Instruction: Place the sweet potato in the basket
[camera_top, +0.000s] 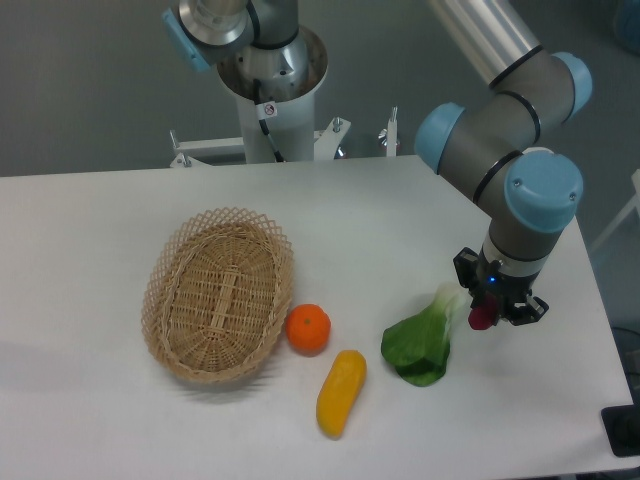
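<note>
The sweet potato (481, 317) is a small dark reddish-purple piece, mostly hidden between the fingers of my gripper (494, 306) at the right of the table. The gripper points down and is shut on it; whether it is lifted off the table I cannot tell. The basket (217, 295), oval tan wicker with a lattice rim, sits empty at the left-centre of the table, far to the left of the gripper.
A round orange (309, 328) touches the basket's right rim. A yellow-orange elongated vegetable (340, 392) lies in front of it. A green leafy bok choy (424, 342) lies just left of the gripper. The table's right edge is close to the gripper.
</note>
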